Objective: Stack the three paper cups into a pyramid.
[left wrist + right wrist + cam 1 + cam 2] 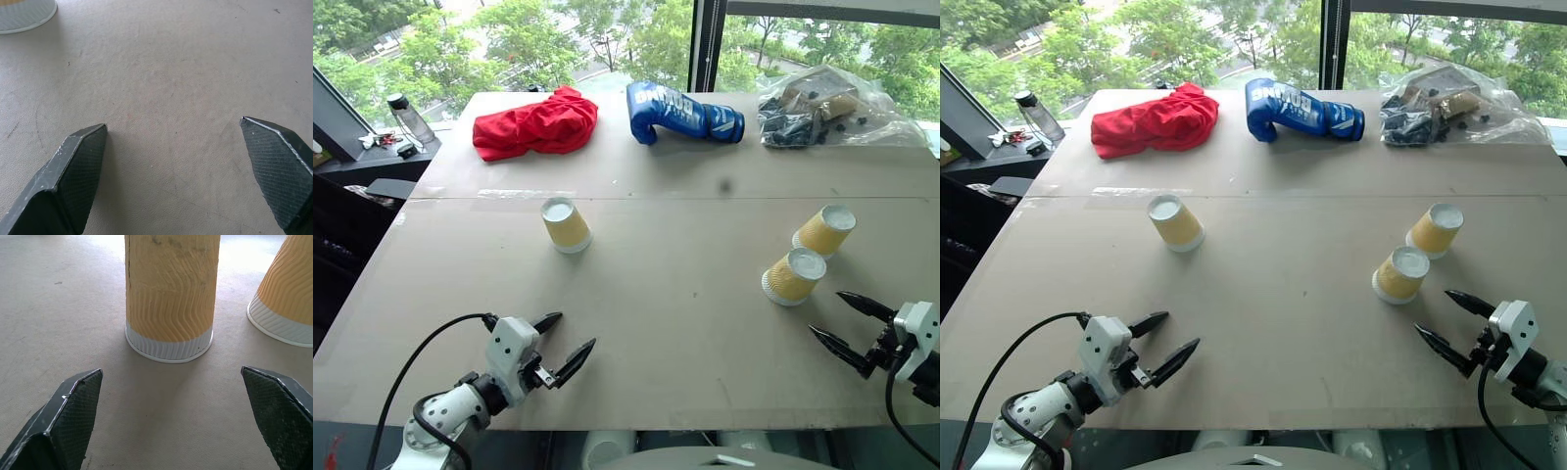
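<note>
Since all three paper cups stand upside down and apart on the table (pixel 685 323), nothing of the pyramid is built yet, and the step in hand looks like the first grasp. Take the blue boxing glove (pixel 680 112) at the far edge as the landmark: the lone cup (pixel 566 224) stands nearer the robot than the glove and to its left, while the near right cup (pixel 792 276) and the far right cup (pixel 823 231) stand close together (not touching) nearer than the glove and to its right. The right gripper (pixel 843 320) sits just short of the near right cup with its jaws spread wide and empty; the left gripper (pixel 562 342), equally wide and empty, is well short of the lone cup. I would ease the right gripper forward, centred on that cup, and close low on the ribbed wall without nudging its neighbour.
</note>
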Available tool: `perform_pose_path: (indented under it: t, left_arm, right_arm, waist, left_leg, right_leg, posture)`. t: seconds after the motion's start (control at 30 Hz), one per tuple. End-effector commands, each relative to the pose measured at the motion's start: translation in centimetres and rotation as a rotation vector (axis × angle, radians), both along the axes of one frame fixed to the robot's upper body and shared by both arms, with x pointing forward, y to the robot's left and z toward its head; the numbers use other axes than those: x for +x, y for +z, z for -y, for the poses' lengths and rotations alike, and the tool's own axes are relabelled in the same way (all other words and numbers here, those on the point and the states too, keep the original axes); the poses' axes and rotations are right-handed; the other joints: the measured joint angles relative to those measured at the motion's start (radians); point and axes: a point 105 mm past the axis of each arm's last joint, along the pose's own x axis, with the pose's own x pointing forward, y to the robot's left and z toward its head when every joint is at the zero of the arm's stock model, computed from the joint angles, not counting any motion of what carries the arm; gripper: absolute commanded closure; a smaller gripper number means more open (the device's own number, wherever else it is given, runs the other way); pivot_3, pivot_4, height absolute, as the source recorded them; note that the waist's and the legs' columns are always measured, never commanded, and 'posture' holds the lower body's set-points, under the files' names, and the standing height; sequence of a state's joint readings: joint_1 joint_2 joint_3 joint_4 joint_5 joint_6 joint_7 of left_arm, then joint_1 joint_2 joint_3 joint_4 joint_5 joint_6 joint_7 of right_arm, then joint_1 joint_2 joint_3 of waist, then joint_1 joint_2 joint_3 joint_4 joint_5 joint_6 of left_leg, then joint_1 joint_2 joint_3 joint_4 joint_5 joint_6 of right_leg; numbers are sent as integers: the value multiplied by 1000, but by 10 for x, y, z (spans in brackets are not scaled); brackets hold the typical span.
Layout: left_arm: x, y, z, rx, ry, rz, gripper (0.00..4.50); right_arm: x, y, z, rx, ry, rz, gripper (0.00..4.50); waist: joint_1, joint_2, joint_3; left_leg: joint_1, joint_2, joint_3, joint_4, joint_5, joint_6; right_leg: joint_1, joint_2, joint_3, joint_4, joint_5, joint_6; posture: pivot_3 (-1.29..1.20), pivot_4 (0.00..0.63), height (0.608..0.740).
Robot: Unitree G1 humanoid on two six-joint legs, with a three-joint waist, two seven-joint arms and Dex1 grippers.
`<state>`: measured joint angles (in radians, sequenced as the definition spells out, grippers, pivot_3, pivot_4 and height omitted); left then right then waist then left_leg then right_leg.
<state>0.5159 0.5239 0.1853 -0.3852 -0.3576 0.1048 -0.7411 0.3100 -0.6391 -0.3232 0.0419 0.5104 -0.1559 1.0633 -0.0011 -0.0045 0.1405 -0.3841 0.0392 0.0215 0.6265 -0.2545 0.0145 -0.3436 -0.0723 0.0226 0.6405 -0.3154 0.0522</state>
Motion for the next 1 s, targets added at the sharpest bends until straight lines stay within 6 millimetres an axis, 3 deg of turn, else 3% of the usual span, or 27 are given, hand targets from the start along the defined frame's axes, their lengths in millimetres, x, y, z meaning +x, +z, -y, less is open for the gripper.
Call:
perform_pose_path:
  t: [0.03,0.33,0.57,0.67,1.0]
  left_arm:
    - [-2,-3,4,0,-7,-18,35]
    - [4,-3,3,6,-14,-7,35]
    - [6,7,10,-37,-95,37,35]
    - [9,19,13,-67,-138,71,35]
    - [13,96,41,-164,-489,163,35]
  right_arm:
    - [4,6,5,-23,-2,9,0]
    - [9,2,13,-36,-34,4,0]
    - [8,12,1,0,19,69,0]
    - [14,20,-6,30,23,103,0]
    - [39,45,-30,131,44,169,0]
  waist:
    - [0,0,0]
    - [7,0,0]
    - [8,0,0]
    - [8,-1,1]
    - [6,-2,2]
  left_leg:
    - [0,0,0,0,0,0]
    - [0,0,0,2,0,0]
    - [0,-1,0,3,0,0]
    - [0,0,0,3,0,0]
    - [-2,0,-2,6,0,0]
  right_leg:
    - [0,0,0,0,0,0]
    - [0,2,-1,1,0,0]
    - [0,7,0,2,1,3]
    - [0,8,0,2,2,3]
    - [0,8,-1,3,2,4]
  posture:
    - [0,150,740]
    - [0,150,740]
    - [0,150,740]
    - [0,150,740]
    - [0,150,740]
